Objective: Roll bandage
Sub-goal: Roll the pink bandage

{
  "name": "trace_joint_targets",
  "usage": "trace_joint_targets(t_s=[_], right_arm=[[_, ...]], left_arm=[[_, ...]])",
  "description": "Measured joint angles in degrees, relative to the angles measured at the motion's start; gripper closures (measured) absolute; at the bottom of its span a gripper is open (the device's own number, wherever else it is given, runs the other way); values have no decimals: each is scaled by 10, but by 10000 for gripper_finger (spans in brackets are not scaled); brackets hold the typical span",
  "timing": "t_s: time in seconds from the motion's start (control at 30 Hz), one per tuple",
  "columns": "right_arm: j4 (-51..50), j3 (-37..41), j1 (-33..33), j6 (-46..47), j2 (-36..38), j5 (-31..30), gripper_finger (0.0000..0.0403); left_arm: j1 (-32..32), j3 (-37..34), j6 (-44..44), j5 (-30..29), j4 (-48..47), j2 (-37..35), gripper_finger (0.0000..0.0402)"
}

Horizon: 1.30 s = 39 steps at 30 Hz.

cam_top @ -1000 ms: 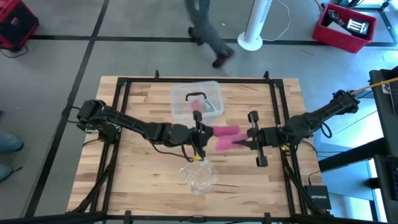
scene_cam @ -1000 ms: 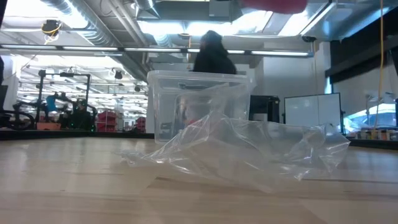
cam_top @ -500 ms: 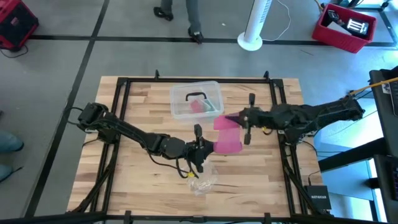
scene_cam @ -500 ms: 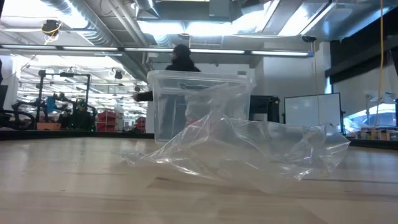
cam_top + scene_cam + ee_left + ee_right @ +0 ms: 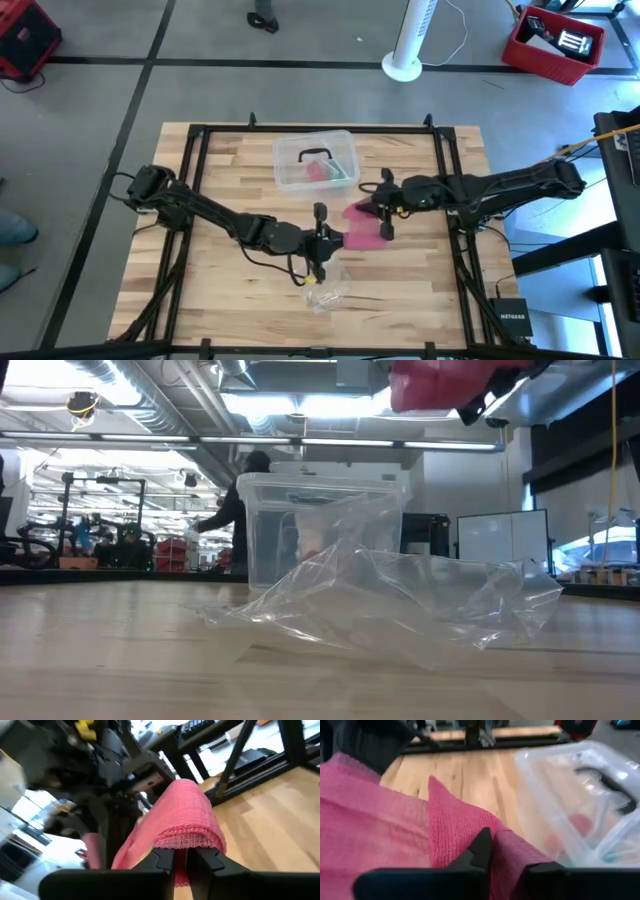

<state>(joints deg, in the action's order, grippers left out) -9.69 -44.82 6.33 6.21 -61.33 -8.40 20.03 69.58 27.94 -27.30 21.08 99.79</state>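
Observation:
The pink bandage [image 5: 364, 230] hangs in the air over the table's middle, between my two grippers. My left gripper [image 5: 333, 240] reaches in from the left and is shut on the bandage's near-left part [image 5: 186, 835]. My right gripper [image 5: 366, 205] comes in from the right, just beyond the bandage, and is shut on its far part [image 5: 470, 825]. In the low view the bandage [image 5: 440, 385] shows at the top, well above the table, with a dark gripper beside it. My left gripper pinches the bandage between its two fingers [image 5: 162, 860] at a hemmed edge [image 5: 189, 840], coming level from the table's left. The cloth bulges in a rounded fold beyond the fingers and is clear of the table. My right gripper pinches a ridge of the bandage [image 5: 507, 847] between its two fingers [image 5: 481, 847], coming from the table's right and slanting slightly down. The cloth spreads out slack beyond the fingers, lifted clear of the table. One layer or several, I cannot tell.
A clear plastic box [image 5: 315, 160] with pink and green contents stands beyond the grippers, toward the far edge. A crumpled clear wrapper [image 5: 325, 295] lies near the front edge, below my left gripper. A black frame [image 5: 200, 135] runs around the tabletop.
My right gripper has swung from the bandage's right side toward the far edge and the box, carrying its end of the bandage round and then sinking. My left gripper has shifted a little toward the near edge. The bandage, earlier stretched left to right, now runs near to far.

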Motion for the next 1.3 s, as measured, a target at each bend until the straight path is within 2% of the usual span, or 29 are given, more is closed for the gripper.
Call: trace_joint_targets(t_s=[0.23, 0.37, 0.47, 0.63, 0.87, 1.0, 1.07, 1.23, 1.3], right_arm=[[-22, 1, 0, 9, -63, 11, 236], [-43, 1, 0, 11, -73, 14, 178], [-55, 1, 0, 12, -67, 25, 151], [-58, 0, 0, 13, -57, 38, 132], [-34, -4, 0, 31, -70, 41, 131], [-94, -10, -8, 109, -79, 115, 119], [-107, -23, -14, 147, -79, 130, 112], [-99, -64, -31, 208, -79, 76, 105], [-108, -66, -32, 229, -81, 76, 105]], left_arm=[[-11, -6, -135, 40, 32, 56, 380], [-12, -54, -186, 41, 109, 71, 380], [-13, -94, -220, 42, 159, 70, 380], [-14, -113, -251, 42, 164, 70, 380], [-13, -113, -231, 41, 171, 69, 380], [-13, -113, -232, 42, 154, 69, 380], [-13, -113, -235, 42, 149, 69, 380], [-13, -113, -235, 43, 144, 69, 380], [-12, -113, -236, 43, 144, 69, 380]])
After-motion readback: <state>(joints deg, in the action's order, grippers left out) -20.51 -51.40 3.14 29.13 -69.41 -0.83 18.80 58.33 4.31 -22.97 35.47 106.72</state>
